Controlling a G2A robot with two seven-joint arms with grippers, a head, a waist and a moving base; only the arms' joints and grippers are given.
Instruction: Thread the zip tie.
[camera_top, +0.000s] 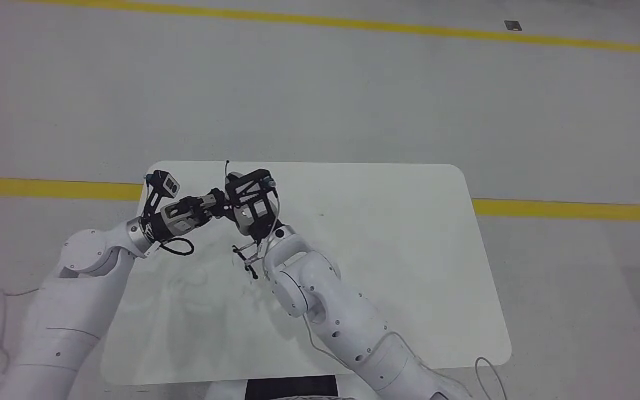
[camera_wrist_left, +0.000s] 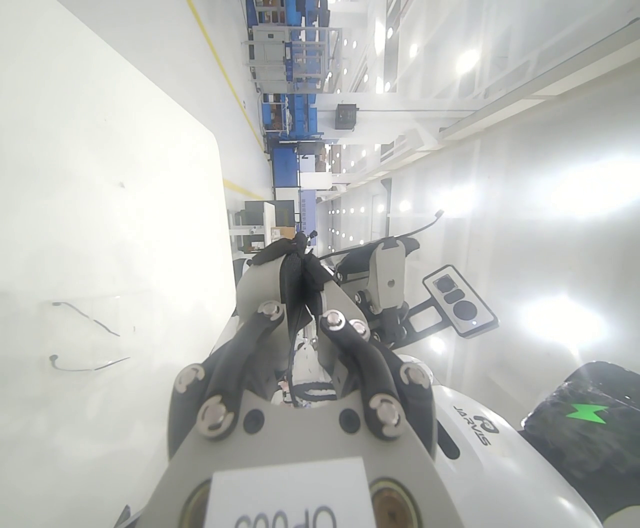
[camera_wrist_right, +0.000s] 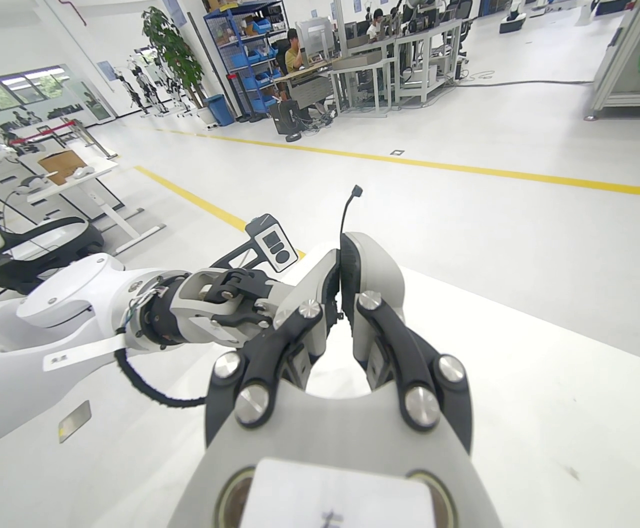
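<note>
My right claw (camera_wrist_right: 341, 265) grips the zip tie (camera_wrist_right: 344, 215), strap pointing straight past its tips; my clenched left claw (camera_wrist_left: 296, 252) sits just beside.

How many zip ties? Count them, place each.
3. One zip tie is pinched in the right gripper; a second tie and a third tie lie loose on the table. Arms may hide others.

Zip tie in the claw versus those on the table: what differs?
The held zip tie is pinched in the right gripper above the table; the loose zip ties lie flat on it, untouched. The held one shows its head and part of its strap; the loose ones show full length. All are thin and black.
</note>
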